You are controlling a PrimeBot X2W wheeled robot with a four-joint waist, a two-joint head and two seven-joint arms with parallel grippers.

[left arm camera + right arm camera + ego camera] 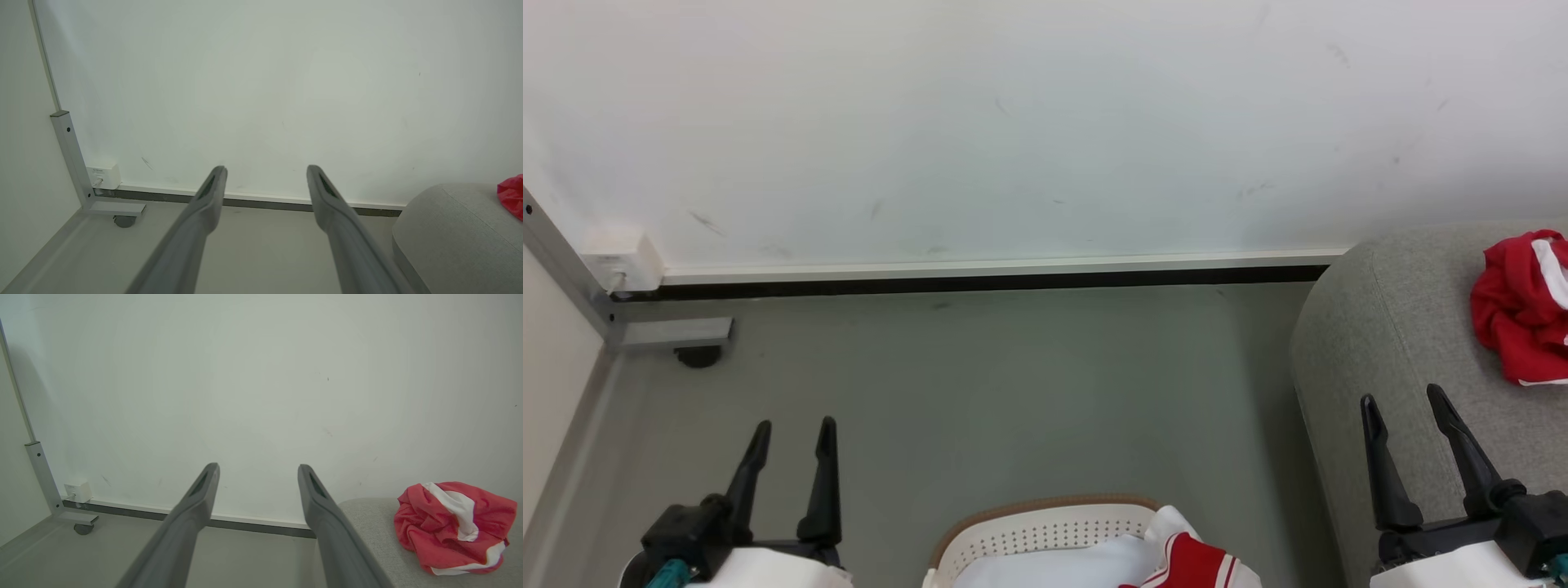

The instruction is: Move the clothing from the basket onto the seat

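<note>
The white perforated basket (1029,535) with a tan rim shows at the bottom middle of the head view. Red-and-white clothing (1188,559) lies in it over a white piece. A crumpled red garment with a white stripe (1523,306) (453,526) rests on the grey seat (1405,343) (367,522) (453,228) at the right. My left gripper (792,429) (265,169) stands open above the floor, left of the basket, holding nothing. Over the seat's front corner my right gripper (1403,400) (257,467) is open and empty, left of the red garment.
A white wall with a dark skirting strip (980,282) runs across the back. A grey metal frame leg with a caster (698,353) (122,220) stands in the left corner by a small white box (625,257). Grey floor (1013,392) lies between basket and wall.
</note>
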